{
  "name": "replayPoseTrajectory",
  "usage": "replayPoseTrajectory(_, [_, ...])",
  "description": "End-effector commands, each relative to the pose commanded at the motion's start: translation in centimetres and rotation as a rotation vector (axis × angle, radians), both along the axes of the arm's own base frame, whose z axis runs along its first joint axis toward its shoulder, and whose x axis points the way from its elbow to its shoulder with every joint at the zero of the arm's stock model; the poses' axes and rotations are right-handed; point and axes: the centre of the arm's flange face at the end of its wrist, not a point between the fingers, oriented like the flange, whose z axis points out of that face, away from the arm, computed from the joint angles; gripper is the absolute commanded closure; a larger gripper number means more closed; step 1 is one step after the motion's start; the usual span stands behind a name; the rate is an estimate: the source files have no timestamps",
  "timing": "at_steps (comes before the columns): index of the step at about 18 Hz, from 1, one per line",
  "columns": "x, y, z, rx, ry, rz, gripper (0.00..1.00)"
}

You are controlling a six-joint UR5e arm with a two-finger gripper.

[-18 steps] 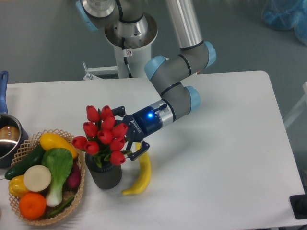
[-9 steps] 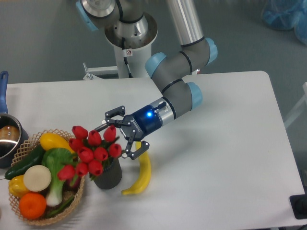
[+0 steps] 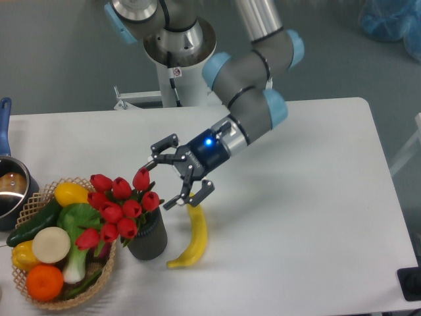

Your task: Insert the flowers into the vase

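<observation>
The flowers (image 3: 118,205), a bunch of red tulip buds with green leaves, stand with their stems in the vase (image 3: 148,239), a dark grey cylinder near the table's front left. The bunch leans left, out over the basket's edge. My gripper (image 3: 170,181) hangs open just up and to the right of the blooms, apart from them, with nothing between its fingers.
A wicker basket (image 3: 105,273) of vegetables and fruit sits left of the vase, touching or nearly so. A yellow banana (image 3: 195,238) lies right of the vase. A steel pot (image 3: 8,191) with a blue handle sits at the left edge.
The gripper stayed open and moved slightly away from the flowers. The bunch dropped into the vase and tipped left toward the basket.
</observation>
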Motion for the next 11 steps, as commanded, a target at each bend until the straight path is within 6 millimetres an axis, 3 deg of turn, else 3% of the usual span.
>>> replayPoseTrajectory(4, [-3.4,-2.3,7.4,-0.069,0.107,0.13,0.0])
replayPoseTrajectory(6, [-4.4,-3.6,10.0,-0.152,0.2,0.19,0.0])
replayPoseTrajectory(9, [-3.8,-5.4,12.5,-0.277,0.348,0.248,0.0])
replayPoseTrajectory(11, [-3.6,-6.5,12.7,-0.372,0.43,0.271,0.0])
